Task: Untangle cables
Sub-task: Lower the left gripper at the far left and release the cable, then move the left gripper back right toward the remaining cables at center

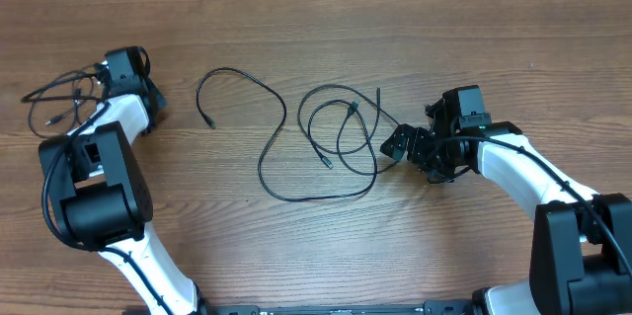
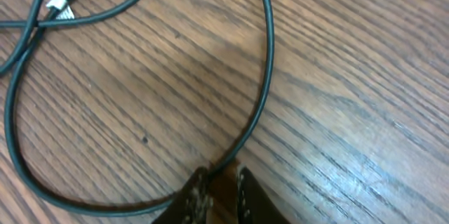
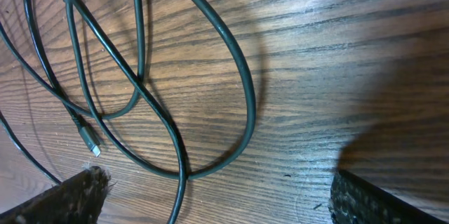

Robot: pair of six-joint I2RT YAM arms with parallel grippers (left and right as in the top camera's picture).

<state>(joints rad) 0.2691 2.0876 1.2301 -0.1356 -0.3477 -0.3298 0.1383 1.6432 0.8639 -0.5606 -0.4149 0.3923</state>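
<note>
Two thin black cables lie mid-table: a long winding cable (image 1: 265,162) and a looped cable (image 1: 314,137) crossing it. My right gripper (image 1: 398,144) is open just right of the loops. In the right wrist view its fingers (image 3: 217,203) straddle a cable loop (image 3: 247,90) without touching it, and a plug end (image 3: 90,141) lies at the left. A third cable bundle (image 1: 59,103) lies at the far left. My left gripper (image 1: 114,78) sits over its right end. In the left wrist view its fingers (image 2: 221,185) are almost together on a cable (image 2: 264,90) at their tips.
A plug with a white tag (image 2: 63,5) lies at the top left of the left wrist view. Both arm bases stand at the table's near edge, the left base (image 1: 94,196) and the right base (image 1: 583,246). The wooden table (image 1: 326,29) runs to a far edge at the top.
</note>
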